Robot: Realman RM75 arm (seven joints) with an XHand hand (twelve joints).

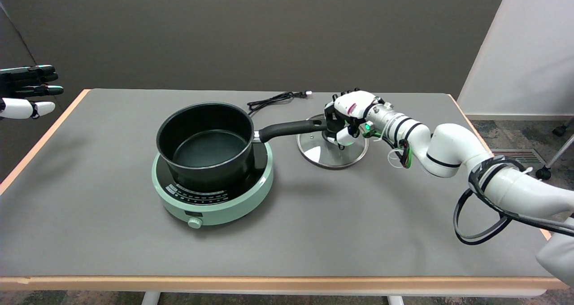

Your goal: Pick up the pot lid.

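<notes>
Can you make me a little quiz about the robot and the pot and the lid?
1. True or false: the glass lid is sitting on the black pot.
2. What is the pot standing on? A) bare table B) green cooker C) the lid
3. Where is the right hand?

Key:
1. False. The lid lies on the table, right of the pot.
2. B, the green cooker.
3. Over the lid's middle, fingers curled down around its knob. Whether it grips yet is unclear.
</notes>
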